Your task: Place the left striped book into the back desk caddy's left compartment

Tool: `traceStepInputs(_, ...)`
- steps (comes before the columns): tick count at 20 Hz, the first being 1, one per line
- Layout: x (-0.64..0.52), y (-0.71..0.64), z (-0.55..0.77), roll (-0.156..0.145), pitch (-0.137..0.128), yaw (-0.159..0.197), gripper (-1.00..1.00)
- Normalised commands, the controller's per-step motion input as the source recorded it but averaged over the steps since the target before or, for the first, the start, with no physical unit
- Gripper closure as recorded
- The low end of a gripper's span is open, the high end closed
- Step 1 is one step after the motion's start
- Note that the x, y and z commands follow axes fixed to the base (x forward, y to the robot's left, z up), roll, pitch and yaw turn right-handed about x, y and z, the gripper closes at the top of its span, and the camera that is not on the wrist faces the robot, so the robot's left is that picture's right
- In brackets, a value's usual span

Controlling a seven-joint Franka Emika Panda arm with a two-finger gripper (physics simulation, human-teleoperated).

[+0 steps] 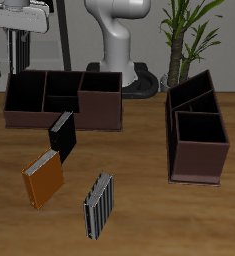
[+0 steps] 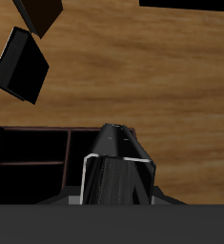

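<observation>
Stripes can be made out on the left striped book [image 2: 113,173] in the exterior view; in the wrist view it is a dark, glossy slab with one pale edge, filling the space right under the gripper [image 1: 22,42], and its near end is cut off by the grey band of the gripper's own body. In the exterior view the left striped book [image 1: 21,55] is a thin striped upright shape hanging in the air, so the gripper appears to be pinching it, though the fingers themselves are hard to separate from it and the top of the gripper runs out of the picture. Directly below the held book lies the back desk caddy [image 1: 64,112], and the left compartment [image 1: 24,92] sits straight beneath the gripper, its black inside showing no floor detail. The book's lower end hangs clear above the caddy's rim, not touching it. Next along from the gripper are the two small middle sections, and past them the far end section. Beyond the caddy, toward the table's front edge, a black book [image 1: 61,135] lies just beside the caddy's front wall, then an orange book [image 1: 43,178] and a broader striped book [image 1: 99,205], each apart from the others. The second caddy [image 1: 197,135] stands well apart from the gripper, with bare table [image 1: 139,160] between.
</observation>
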Motion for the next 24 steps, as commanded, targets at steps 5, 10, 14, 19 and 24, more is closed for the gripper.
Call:
traceStepInputs(5,-0.06,0.01,-0.19,-0.033,0.0,0.005,1.0)
traceStepInputs(10,0.02,-0.01,-0.3,-0.04,0.026,-0.01,1.0)
traceStepInputs(14,0.05,0.09,-0.3,-0.008,0.054,-0.03,1.0)
traceStepInputs(19,0.03,0.09,-0.25,0.01,0.019,-0.013,1.0)
traceStepInputs(24,0.07,0.13,-0.24,0.024,0.018,-0.004,1.0)
